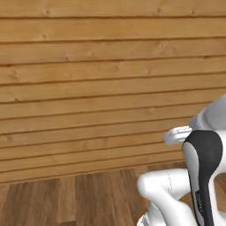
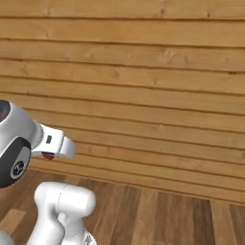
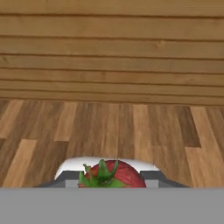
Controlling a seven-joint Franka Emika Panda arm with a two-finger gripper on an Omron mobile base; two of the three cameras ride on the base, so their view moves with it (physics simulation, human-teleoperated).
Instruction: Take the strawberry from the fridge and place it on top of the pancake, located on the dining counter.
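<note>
Above floor (image 3: 131,127), pincer (image 3: 109,180) around strawberry (image 3: 114,174)

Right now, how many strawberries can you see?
1. The small red strawberry with green leaves sits between the fingers of the pincer in the hand view, above the brown wooden plank floor. Others could be elsewhere, out of frame.

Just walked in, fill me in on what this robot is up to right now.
The arm is carrying the strawberry. In the hand view the red berry with its green leaves sits between the gripper fingers, so the grip is closed on it. In the right base view a dark red bit shows under the hand. The cameras face a wooden plank wall and a wood floor, so the berry is not yet placed.
</note>
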